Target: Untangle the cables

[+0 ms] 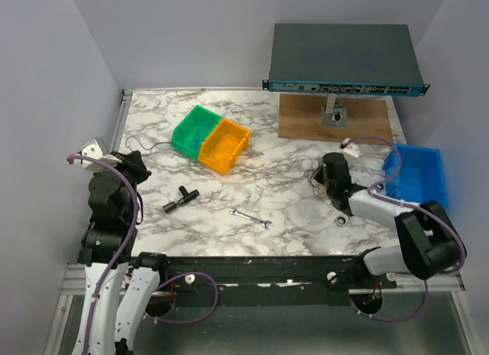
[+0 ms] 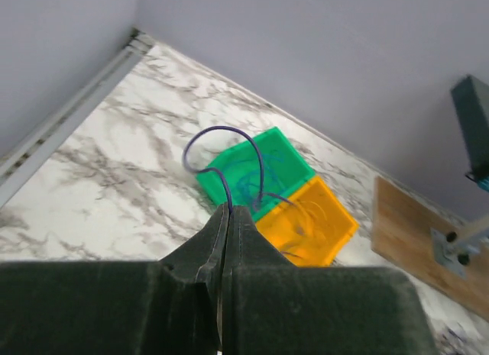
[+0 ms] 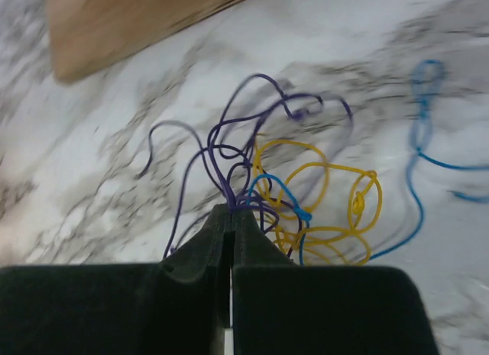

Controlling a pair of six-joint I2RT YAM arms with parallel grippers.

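The cables (image 3: 306,179) are a small tangle of thin purple, yellow and blue wires on the marble table at the right; they also show in the top view (image 1: 313,176). My right gripper (image 3: 231,208) is shut on purple strands of the tangle, and it shows low over the tangle in the top view (image 1: 324,172). The yellow loops (image 3: 336,172) carry a knot, and a blue wire (image 3: 416,164) trails off to the right. My left gripper (image 2: 229,208) is shut on a single thin purple wire (image 2: 223,129) that arcs toward the green bin (image 2: 263,153). In the top view the left gripper (image 1: 137,166) is at the table's left edge.
A green bin (image 1: 195,130) and an orange bin (image 1: 225,145) stand joined at the middle back. A black T-shaped part (image 1: 181,197) and a wrench (image 1: 250,218) lie in front. A blue bin (image 1: 416,175), a wooden board (image 1: 336,120) and a network switch (image 1: 344,57) are at the right.
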